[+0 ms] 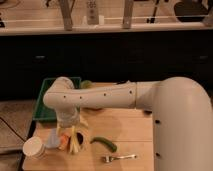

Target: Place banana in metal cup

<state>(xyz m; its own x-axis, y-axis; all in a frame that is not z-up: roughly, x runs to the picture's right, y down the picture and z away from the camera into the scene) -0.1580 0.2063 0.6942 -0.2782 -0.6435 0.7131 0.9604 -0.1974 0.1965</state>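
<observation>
The banana (76, 141), pale yellow with splayed strips, is on the wooden table (125, 130) at the front left. My gripper (70, 131) points down right over its top, at the end of the white arm (95, 96) that reaches in from the right. The top of the banana is hidden by the gripper. The metal cup (34, 148) is at the table's front left corner, a little to the left of the banana. A small orange piece (64, 143) lies between the cup and the banana.
A curved green chilli pepper (104, 143) lies just right of the banana, with a fork (120, 158) in front of it. A green tray (46, 100) sits at the back left, with a green round item (86, 84) beside it. The table's front edge is close.
</observation>
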